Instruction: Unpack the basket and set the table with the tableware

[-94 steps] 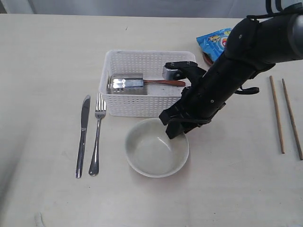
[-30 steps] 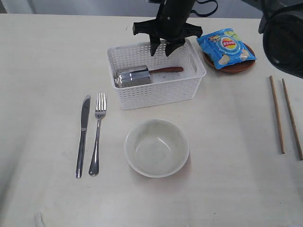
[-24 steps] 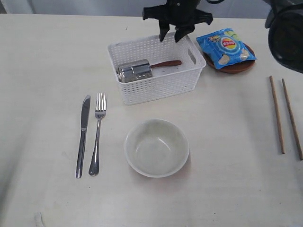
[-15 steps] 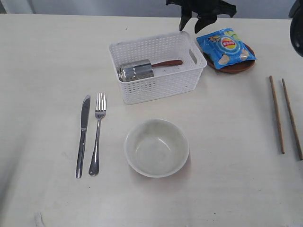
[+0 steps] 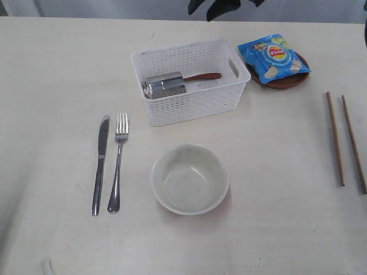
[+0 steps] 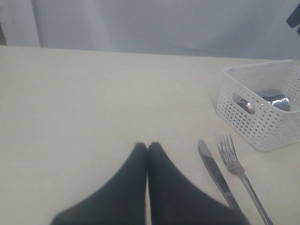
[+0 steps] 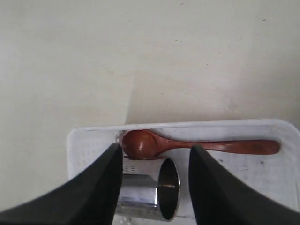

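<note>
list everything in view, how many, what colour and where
table: one, pale cream, under everything
basket: one, white, top middle of the exterior view
cup: one, steel, on its side in the basket
spoon: one, reddish-brown, in the basket beside the cup
knife: one, steel, left of the fork
fork: one, steel, between knife and bowl
bowl: one, white, empty, below the basket
plate: one, brown, right of the basket
chips bag: one, blue, on the plate
chopsticks: two, wooden, far right
left gripper: black, shut, over the table
right gripper: black, open, above the basket
</note>
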Available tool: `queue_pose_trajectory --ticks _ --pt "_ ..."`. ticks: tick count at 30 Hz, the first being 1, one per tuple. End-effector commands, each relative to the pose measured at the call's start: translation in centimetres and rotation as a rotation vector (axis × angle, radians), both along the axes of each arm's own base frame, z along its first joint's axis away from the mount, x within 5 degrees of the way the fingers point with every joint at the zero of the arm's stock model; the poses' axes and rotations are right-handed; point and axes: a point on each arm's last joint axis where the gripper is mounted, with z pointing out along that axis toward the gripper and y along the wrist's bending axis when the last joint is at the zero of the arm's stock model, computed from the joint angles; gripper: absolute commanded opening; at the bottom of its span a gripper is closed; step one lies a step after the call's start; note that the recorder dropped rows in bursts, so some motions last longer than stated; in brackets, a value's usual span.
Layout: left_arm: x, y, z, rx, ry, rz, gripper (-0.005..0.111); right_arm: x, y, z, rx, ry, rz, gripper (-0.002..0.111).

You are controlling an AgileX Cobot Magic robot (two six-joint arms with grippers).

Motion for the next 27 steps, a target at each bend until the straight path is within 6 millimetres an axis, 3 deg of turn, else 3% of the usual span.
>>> queue_pose_trajectory --ticks 1,6,10,16,21,27 --pt "0.0 0.0 -0.1 0.003 -0.003 -0.005 0.000 -1.2 2.3 0.6 0.016 -0.015 0.073 0.044" --pt "0.0 0.0 -0.1 0.003 -0.003 -0.005 0.000 -2.0 3.3 -1.5 -0.010 0.045 0.115 0.044" --pt "0.0 0.0 -0.1 0.003 -0.003 -0.005 0.000 -3.3 2.6 -3.1 -0.064 0.093 0.165 0.044" --pt "0.0 0.0 -0.1 0.003 -0.003 -0.005 0.000 -5.0 1.1 -3.6 -0.168 0.107 0.221 0.044" --pt "0.0 0.0 -0.1 0.003 -0.003 -0.005 0.000 -5.2 1.6 -4.3 -0.123 0.127 0.257 0.044" --pt "0.0 0.0 -0.1 0.003 -0.003 -0.005 0.000 -4.9 2.9 -7.3 0.001 0.200 0.309 0.044"
